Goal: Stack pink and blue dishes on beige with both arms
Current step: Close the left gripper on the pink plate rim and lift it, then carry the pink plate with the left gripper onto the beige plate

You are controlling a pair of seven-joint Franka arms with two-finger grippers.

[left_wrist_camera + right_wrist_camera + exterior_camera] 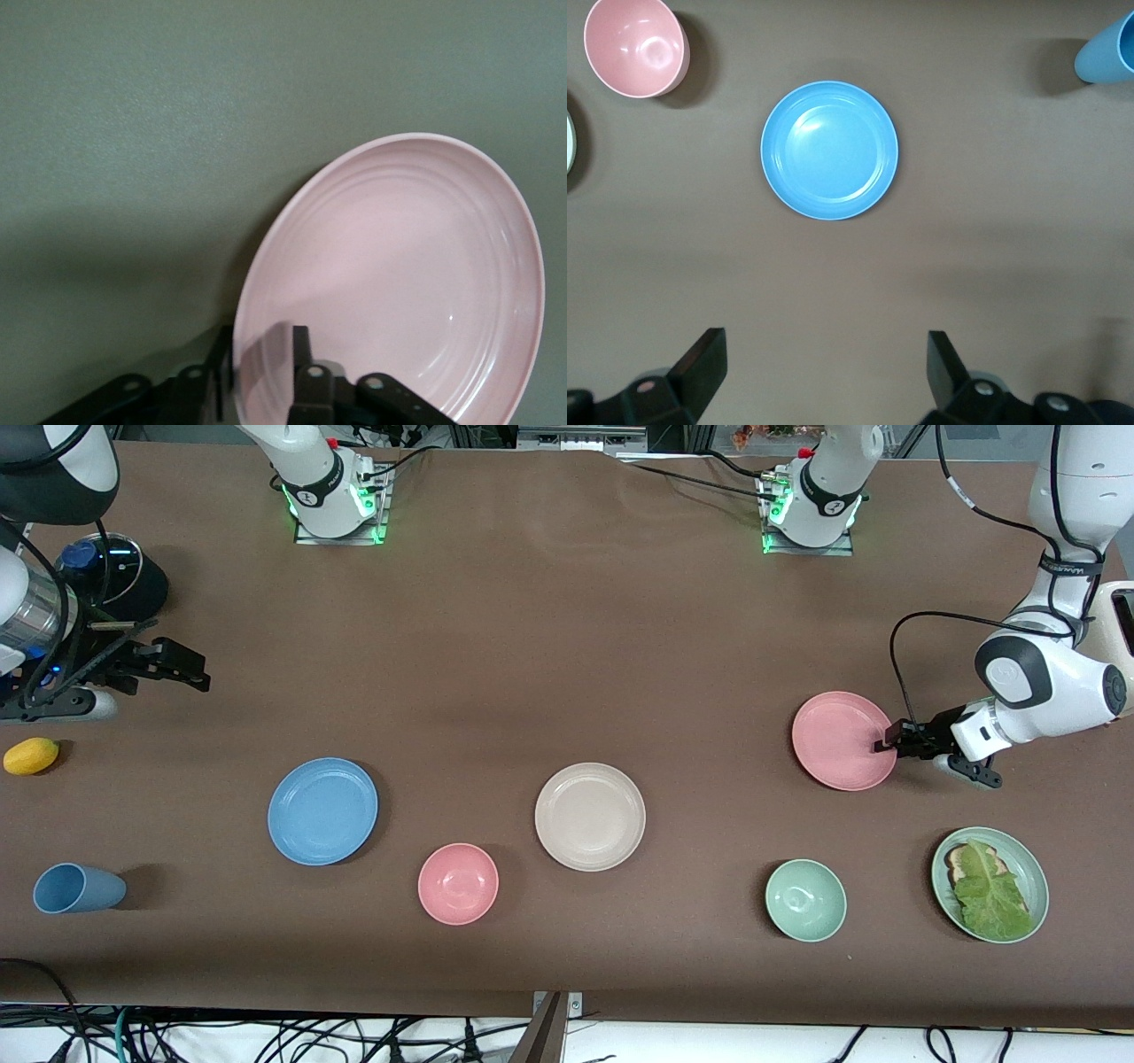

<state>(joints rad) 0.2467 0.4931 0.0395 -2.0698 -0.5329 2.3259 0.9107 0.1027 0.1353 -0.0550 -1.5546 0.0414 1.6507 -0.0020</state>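
Note:
The pink plate [837,740] [399,283] lies flat on the table toward the left arm's end. My left gripper [890,742] [259,343] is low at its rim. One finger is outside the edge and the other finger [302,354] is inside over the plate. The jaws stand narrow, and a strip of plate still shows between them. The light blue plate [322,810] [829,150] lies toward the right arm's end. The beige plate [590,816] sits bare at mid-table. My right gripper [190,673] [826,354] hovers open and holds nothing, over the table at the right arm's end.
A pink bowl [458,883] [635,46] sits between the blue and beige plates, nearer the front camera. A blue cup [78,888] lies on its side and a lemon [31,755] lies near the right arm's end. A green bowl [805,900] and a green plate [939,881] with lettuce stand near the pink plate.

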